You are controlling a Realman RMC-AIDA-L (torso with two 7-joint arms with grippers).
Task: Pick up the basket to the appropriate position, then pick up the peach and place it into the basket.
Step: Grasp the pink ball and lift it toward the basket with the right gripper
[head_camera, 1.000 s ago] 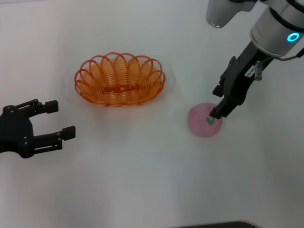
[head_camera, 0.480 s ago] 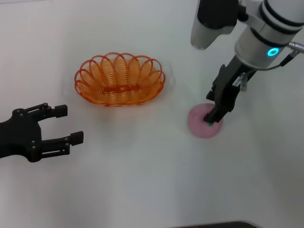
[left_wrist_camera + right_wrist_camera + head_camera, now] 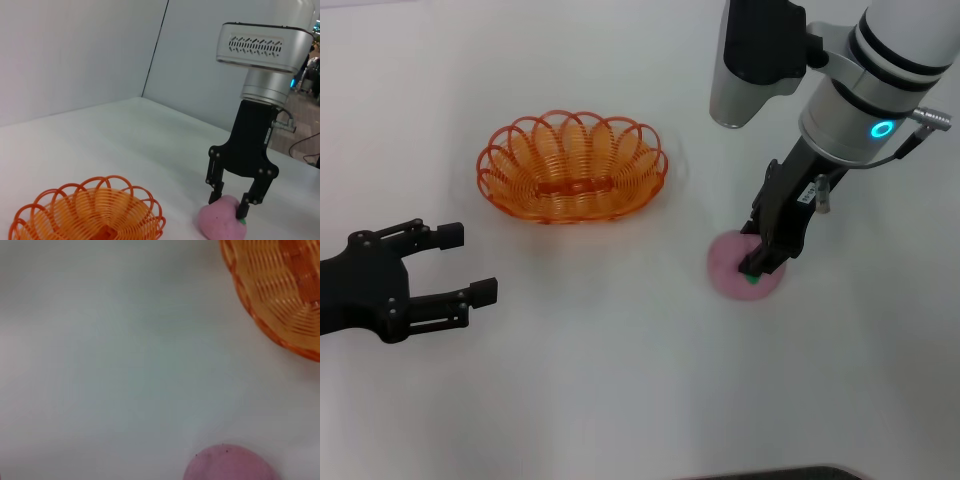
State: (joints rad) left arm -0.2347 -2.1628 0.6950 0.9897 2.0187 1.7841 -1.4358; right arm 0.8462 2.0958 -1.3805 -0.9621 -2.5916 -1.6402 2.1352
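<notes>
White tabletop [image 3: 620, 400] all round, plain pale walls behind it in the left wrist view. Right pincer [image 3: 228, 203] is down over the peach [image 3: 732, 268], fingers spread with one tip on each side of the top of it – looks like they're touching or about to, but I wouldn't call it pinched yet. The basket [image 3: 572, 166] sits well off to the pincer's left, nothing in it.

Handling guess: the peach looks like a light toy with a smooth matte skin, probably a bit squashy, and round enough to roll or pop out if squeezed too high. I'd go lower and grab across the widest part, not the crown. The basket is woven plastic, light and springy – the rim is the obvious place to grip.

Views: the left wrist one is the only shot that shows the gap between the fingers and how they straddle the fruit. From the head, the gripper body hides all that, but you get the layout. Right wrist view only shows a slice of peach and a bit of basket rim.

Left pincer [image 3: 460, 265] is parked far off, spread open, holding nothing
</notes>
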